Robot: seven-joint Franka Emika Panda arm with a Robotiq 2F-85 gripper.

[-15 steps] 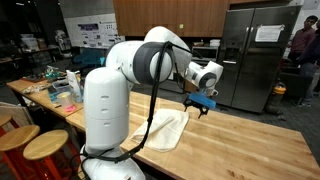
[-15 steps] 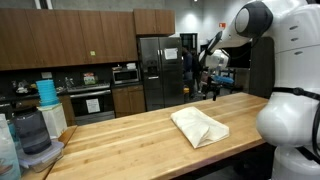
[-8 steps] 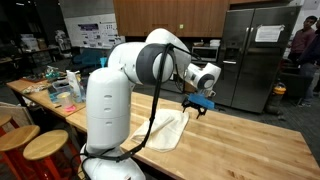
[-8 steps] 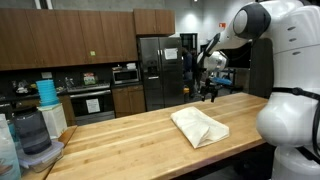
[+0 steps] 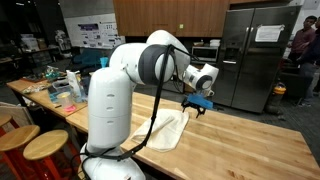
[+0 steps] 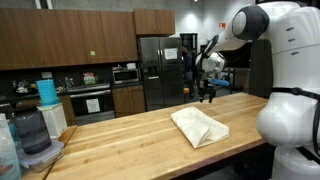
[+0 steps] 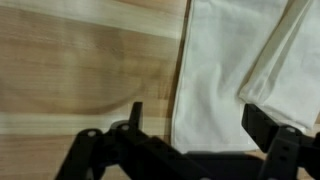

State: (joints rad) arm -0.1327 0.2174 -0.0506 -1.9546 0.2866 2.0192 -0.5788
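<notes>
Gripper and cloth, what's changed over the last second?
The arm has moved slightly; nothing was gripped or released. The gripper stays open and empty above the edge of the folded white cloth, which lies unmoved on the wooden table.

The arm (image 5: 160, 62) has moved slightly over the cloth (image 5: 165, 128).
</notes>
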